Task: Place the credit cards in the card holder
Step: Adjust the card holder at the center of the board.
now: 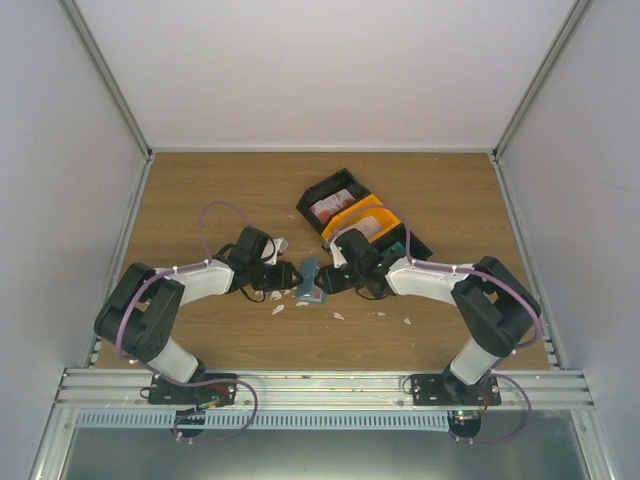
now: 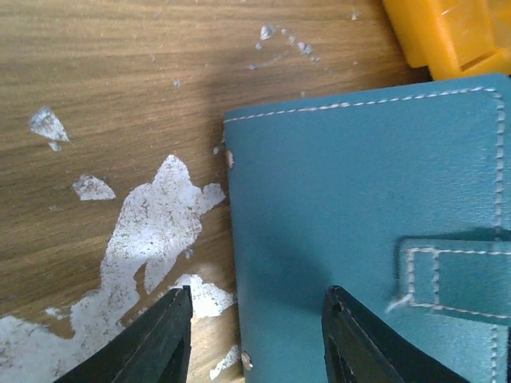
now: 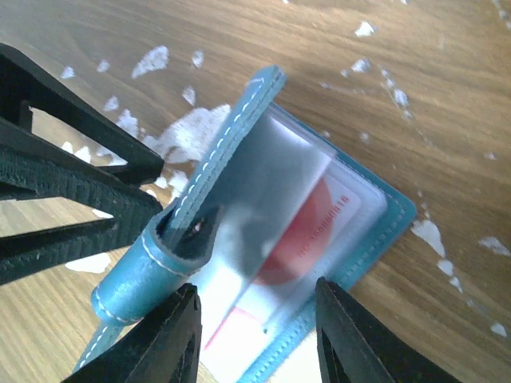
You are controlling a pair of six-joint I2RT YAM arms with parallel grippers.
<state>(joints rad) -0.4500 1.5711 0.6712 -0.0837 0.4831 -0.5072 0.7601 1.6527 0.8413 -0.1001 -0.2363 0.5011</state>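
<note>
Open card holder (image 1: 311, 281) on the worktop (image 2: 120, 80).
Astride its raised cover (image 3: 231, 136), left fingers (image 2: 164, 339) released; right fingers (image 3: 160, 335) flank the red-blotched card (image 3: 319, 223) inside, grip unclear.

Lost the card holder (image 2: 359, 239) past the left wrist view's right and bottom edges, and the yellow tray corner (image 2: 455, 32) past its top. Could not read the print on the red-blotched card (image 3: 319, 231), blurred behind the clear window (image 3: 259, 179) in the right wrist view.

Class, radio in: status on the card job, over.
Left gripper open at card holder edge. Right gripper open over its inside, red-blotched card in window pocket. White scraps beside it, nothing blocking.
</note>
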